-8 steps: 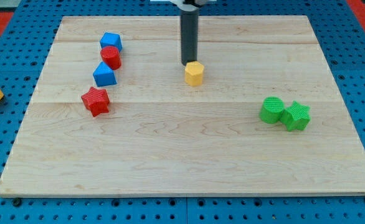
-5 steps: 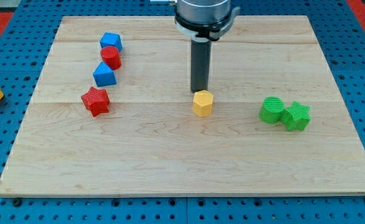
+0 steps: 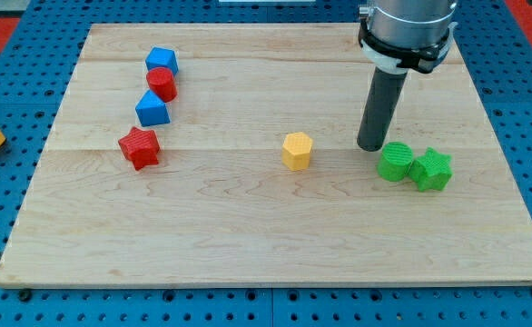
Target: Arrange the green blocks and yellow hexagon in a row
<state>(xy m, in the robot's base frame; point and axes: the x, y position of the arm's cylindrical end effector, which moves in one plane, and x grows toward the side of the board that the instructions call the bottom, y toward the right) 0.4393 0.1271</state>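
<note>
The yellow hexagonal block sits near the middle of the pale wooden bench, clearly nearer the view's bottom than it was a moment ago, when it rested higher up under the rod. It now lies roughly level with the two green blocks, a rounded green block touching a green star-shaped block at the view's right. Since then my tip has left the hexagon and crossed to the view's right; it now stands just beside the rounded green block's upper left edge, apart from the hexagon. There is no claw on this arm, only the rod, so nothing is held. I judge the row half-formed: a gap between hexagon and greens remains to close.
</note>
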